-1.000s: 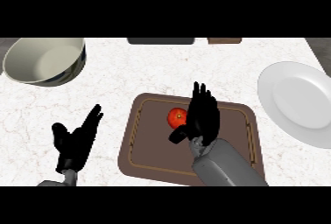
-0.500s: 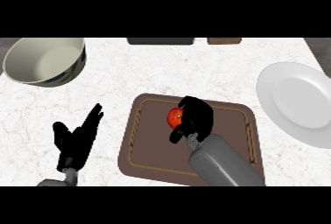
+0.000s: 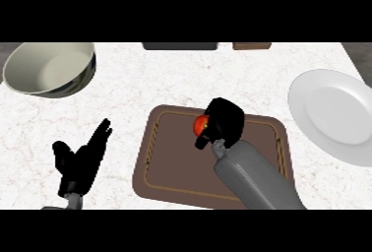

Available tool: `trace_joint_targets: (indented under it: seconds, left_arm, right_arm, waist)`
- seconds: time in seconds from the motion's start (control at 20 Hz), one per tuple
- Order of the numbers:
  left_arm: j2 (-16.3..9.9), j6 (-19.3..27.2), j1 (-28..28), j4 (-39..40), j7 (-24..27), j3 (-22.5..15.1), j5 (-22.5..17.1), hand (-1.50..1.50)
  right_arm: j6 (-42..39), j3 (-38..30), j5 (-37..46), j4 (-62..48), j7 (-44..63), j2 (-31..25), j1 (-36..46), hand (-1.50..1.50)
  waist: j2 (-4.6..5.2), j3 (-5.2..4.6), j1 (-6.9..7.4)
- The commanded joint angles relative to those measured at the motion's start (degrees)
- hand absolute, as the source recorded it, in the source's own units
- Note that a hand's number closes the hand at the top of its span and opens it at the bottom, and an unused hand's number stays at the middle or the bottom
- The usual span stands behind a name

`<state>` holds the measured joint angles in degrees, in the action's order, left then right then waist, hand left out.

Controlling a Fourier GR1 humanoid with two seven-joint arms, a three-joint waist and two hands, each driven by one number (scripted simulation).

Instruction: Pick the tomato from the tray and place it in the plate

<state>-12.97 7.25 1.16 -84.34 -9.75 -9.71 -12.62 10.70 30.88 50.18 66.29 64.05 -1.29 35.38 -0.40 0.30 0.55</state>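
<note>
A red tomato (image 3: pixel 198 124) shows at the upper middle of the brown tray (image 3: pixel 174 167), mostly hidden by my right hand (image 3: pixel 224 123), whose fingers are curled round it. The white plate (image 3: pixel 334 113) lies at the right edge of the counter, apart from the tray. My left hand (image 3: pixel 81 160) rests open on the counter left of the tray, fingers pointing up.
A large grey bowl (image 3: pixel 49 69) stands at the far left corner. Two dark objects (image 3: pixel 179 46) lie along the counter's far edge. White marbled counter lies between the tray and the plate.
My right hand's fingers have curled from straight to closed round the tomato. The left hand has barely moved.
</note>
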Motion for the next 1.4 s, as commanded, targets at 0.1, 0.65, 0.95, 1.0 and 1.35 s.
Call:
trace_joint_targets:
  seconds: [0.1,0.65,0.95,1.0,1.35]
  left_arm:
    - [0.85,0.45,0.18,0.45,-0.62,-0.92,0.49,0.0]
    - [1.21,-0.63,-1.45,-1.06,-1.08,-2.61,1.1,0.0]
    - [2.47,0.09,-1.8,-0.59,-1.77,-2.93,1.04,0.0]
    - [1.2,-0.46,-2.11,-0.32,-1.86,-2.12,1.03,0.0]
    - [1.19,-0.34,-1.51,0.17,-1.98,-1.5,0.8,0.0]
  right_arm:
    - [6.33,-16.68,4.93,-10.33,13.25,-6.4,8.92,1.5]
    - [13.87,-27.58,25.61,-21.56,18.98,-20.24,22.69,1.5]
    - [19.54,-34.24,34.52,-22.82,21.07,-21.89,24.05,1.5]
    - [21.6,-35.67,35.52,-22.58,21.08,-21.97,22.98,1.5]
    - [27.08,-44.18,46.81,-21.51,21.07,-22.67,19.4,1.5]
  waist:
    - [2.09,-0.43,0.42]
    - [3.19,-0.52,4.79]
    - [2.96,-0.32,4.28]
    - [3.09,-0.22,3.91]
    - [2.7,-0.23,2.63]
